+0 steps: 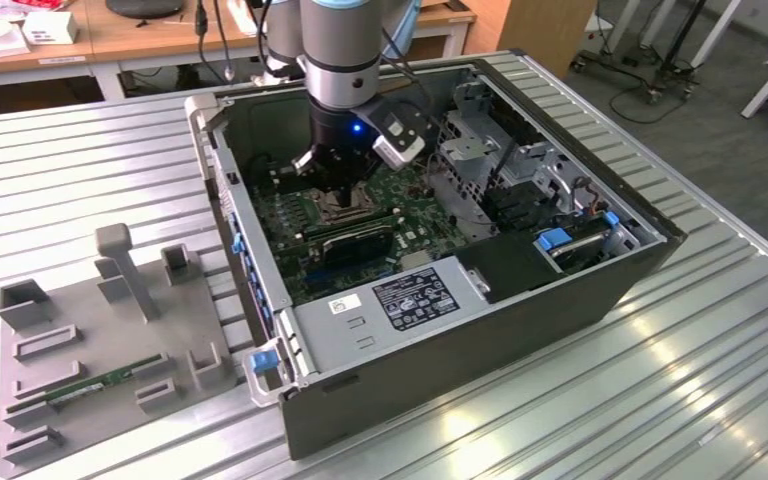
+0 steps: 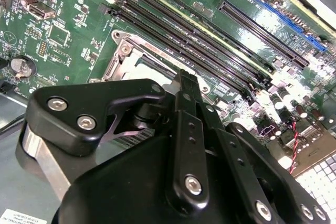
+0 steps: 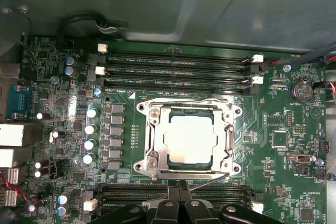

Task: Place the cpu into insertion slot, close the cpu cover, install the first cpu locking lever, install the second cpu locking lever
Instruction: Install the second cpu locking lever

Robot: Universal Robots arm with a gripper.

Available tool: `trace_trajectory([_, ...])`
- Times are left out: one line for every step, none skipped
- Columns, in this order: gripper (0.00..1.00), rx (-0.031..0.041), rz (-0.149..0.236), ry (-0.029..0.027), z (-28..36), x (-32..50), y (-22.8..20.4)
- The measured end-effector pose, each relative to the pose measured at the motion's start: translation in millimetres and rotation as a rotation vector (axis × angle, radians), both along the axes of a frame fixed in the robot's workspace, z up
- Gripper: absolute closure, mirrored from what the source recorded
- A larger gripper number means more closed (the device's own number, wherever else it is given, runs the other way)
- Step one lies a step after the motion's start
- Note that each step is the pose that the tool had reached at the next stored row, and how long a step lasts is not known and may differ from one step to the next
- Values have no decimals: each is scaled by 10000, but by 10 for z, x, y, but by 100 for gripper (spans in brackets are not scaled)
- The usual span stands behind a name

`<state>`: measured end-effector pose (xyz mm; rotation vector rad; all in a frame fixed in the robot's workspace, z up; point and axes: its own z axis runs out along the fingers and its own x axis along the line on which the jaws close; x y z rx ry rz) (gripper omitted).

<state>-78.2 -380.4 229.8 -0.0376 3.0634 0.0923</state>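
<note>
While poised low inside the open computer case (image 1: pixel 491 300), just above the green motherboard (image 3: pixel 294 145), pincer (image 3: pixel 179 188) with tips drawn together on nothing, set right beside the near edge of the insertion slot (image 3: pixel 186 137). Seated flat in that socket, cpu (image 3: pixel 190 139), its pale metal top showing through the window of the cpu cover (image 3: pixel 155 145), which lies down over it rather than standing open. Running along the socket edge nearest the tips, a thin locking lever (image 3: pixel 210 180); not clear whether it is hooked or free, though the closed tips seem placed there to push or catch it, judging by how narrow a wire it is. Flanking the socket on two sides, long black memory slots (image 3: pixel 178 69), all left alone. Outside the case, toward the corner of the slatted worktop (image 1: pixel 704 400) on the exterior view's left, a grey fixture tray (image 1: pixel 37 395) with a green memory stick (image 1: pixel 97 383) lying in it.
</note>
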Motion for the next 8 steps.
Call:
trace_trajectory([89, 1, 1, -6, -1, -8, 0])
trace_trajectory([89, 1, 2, -10, -2, -18, 0])
trace_trajectory([89, -1, 3, -17, -3, -34, -1])
trace_trajectory([89, 0, 2, -24, -6, -49, 0])
trace_trajectory([89, 0, 2, -31, -10, -72, 0])
trace_trajectory([89, 0, 1, -33, -11, -79, 0])
trace_trajectory([89, -1, 1, -33, -10, -79, 0])
trace_trajectory([89, -2, 2, -32, -10, -80, 0])
